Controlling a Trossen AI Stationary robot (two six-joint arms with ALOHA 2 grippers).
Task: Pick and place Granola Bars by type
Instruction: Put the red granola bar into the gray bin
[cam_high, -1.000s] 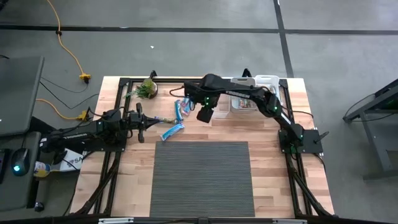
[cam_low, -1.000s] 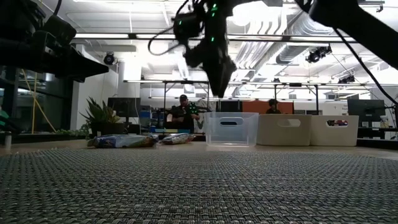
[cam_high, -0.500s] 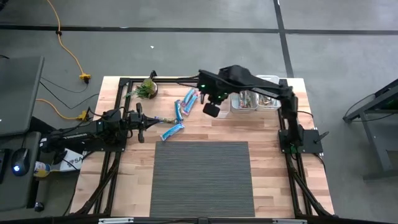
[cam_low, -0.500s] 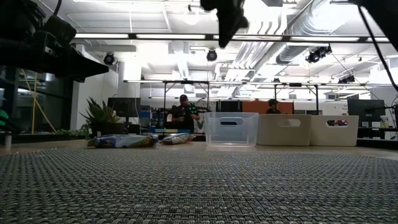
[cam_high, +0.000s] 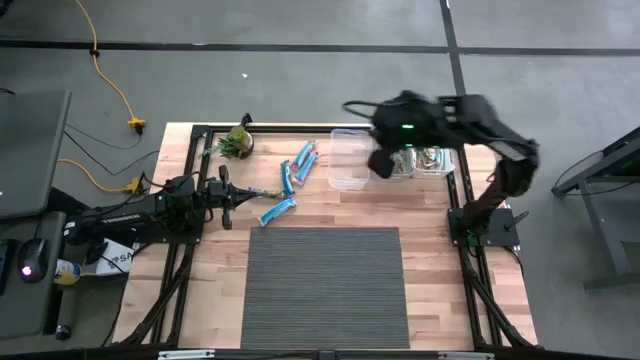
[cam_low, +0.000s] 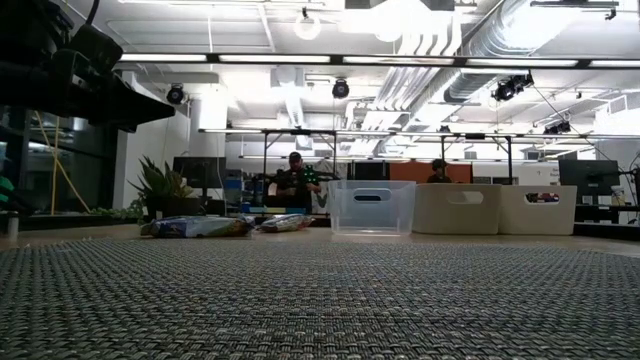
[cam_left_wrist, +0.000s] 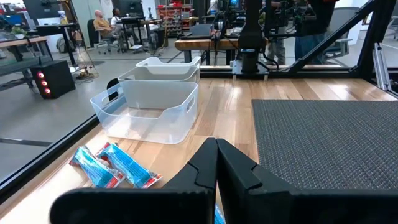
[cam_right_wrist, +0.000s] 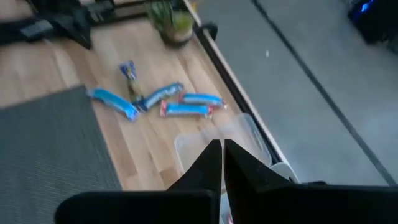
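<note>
Several wrapped blue Granola Bars lie flat on the wood at the far left: two (cam_high: 305, 158) beside the clear bin (cam_high: 350, 160), one (cam_high: 287, 178) and one (cam_high: 277, 211) nearer the mat. The right wrist view looks down on them (cam_right_wrist: 185, 110). More bars lie in a bin (cam_high: 400, 160) farther right. My right gripper (cam_right_wrist: 221, 155) is shut and empty, raised high above the bins (cam_high: 380, 160), and is out of the low view. My left gripper (cam_left_wrist: 216, 155) is shut and level at the table's left side (cam_high: 228, 200), touching nothing.
A potted plant (cam_high: 237, 143) stands at the far left corner. A grey woven mat (cam_high: 325, 285) covers the near middle. Two white bins (cam_low: 460, 208) stand right of the clear bin (cam_low: 372, 207). People are in the room beyond the table.
My right gripper has risen steeply from just beside the bars, gone toward the table's right edge to above the bins, and left the low view at the top. It has tipped from pointing down to slanting. The bars have stayed where they were.
</note>
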